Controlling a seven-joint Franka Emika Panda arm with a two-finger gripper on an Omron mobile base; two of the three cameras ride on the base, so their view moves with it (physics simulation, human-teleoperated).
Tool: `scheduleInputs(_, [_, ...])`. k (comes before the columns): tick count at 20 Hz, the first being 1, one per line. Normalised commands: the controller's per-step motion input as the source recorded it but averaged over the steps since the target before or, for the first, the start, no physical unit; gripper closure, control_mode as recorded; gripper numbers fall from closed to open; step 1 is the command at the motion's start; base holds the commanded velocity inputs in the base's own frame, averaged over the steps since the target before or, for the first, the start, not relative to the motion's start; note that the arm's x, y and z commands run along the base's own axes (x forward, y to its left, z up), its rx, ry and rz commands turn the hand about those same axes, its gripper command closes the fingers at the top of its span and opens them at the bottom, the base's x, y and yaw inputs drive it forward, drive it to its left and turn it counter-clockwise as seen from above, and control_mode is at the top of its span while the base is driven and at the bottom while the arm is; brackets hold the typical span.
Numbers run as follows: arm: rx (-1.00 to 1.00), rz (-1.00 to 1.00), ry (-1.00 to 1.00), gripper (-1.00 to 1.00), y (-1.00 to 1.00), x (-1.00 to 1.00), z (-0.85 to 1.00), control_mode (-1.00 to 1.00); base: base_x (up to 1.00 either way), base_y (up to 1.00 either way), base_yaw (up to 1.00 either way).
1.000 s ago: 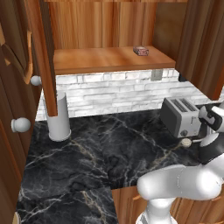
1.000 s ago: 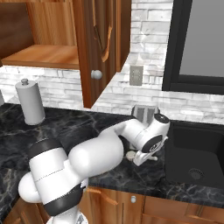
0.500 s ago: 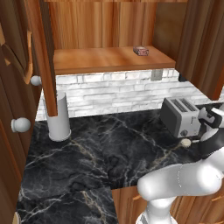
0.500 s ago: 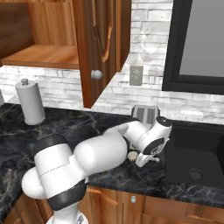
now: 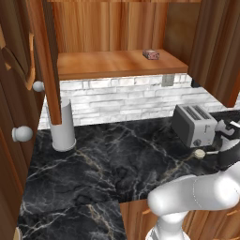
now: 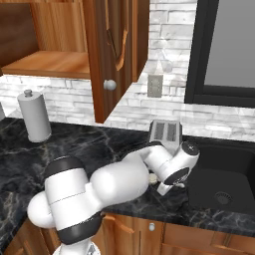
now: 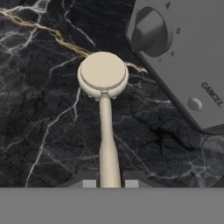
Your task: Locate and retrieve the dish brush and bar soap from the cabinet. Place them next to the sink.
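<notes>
The cream dish brush lies low over the black marble counter, its round head beside the toaster's front. Its thin handle runs back between my fingertips, and my gripper is shut on it. From the left base view the brush head shows just in front of the toaster, with my gripper to its right. The reddish-pink bar soap rests on the plank shelf of the open wood cabinet. The dark sink is recessed just right of my gripper.
A silver two-slot toaster stands close behind the brush, its knob and cancel button near the brush head. A grey paper towel roll stands at the back left. Open cabinet doors with pale knobs hang at the left.
My hand has shifted a little toward the sink and lower, carrying the brush with it. The soap has stayed on the shelf.
</notes>
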Motion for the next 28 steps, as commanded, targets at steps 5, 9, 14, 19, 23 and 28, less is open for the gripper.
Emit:
scheduleInputs(5, [0.00, 0.00, 0.00, -1.00, 0.00, 0.23, -0.02, -1.00, 0.00, 0.00, 0.00])
scheduleInputs(9, [0.00, 0.00, 0.00, -1.00, 0.00, 0.15, -0.02, -1.00, 0.00, 0.00, 0.00])
scheduleInputs(14, [0.00, 0.00, 0.00, -1.00, 0.00, 0.07, -0.04, -1.00, 0.00, 0.00, 0.00])
scheduleInputs(19, [0.00, 0.00, 0.00, -1.00, 0.01, 0.07, -0.01, -1.00, 0.00, 0.00, 0.00])
scheduleInputs(23, [0.00, -0.04, 0.05, -1.00, -0.02, -0.11, 0.10, -1.00, 0.00, 0.00, 0.00])
scheduleInputs(28, [0.01, -0.15, 0.02, -1.00, 0.01, -0.70, 0.29, -1.00, 0.00, 0.00, 0.00])
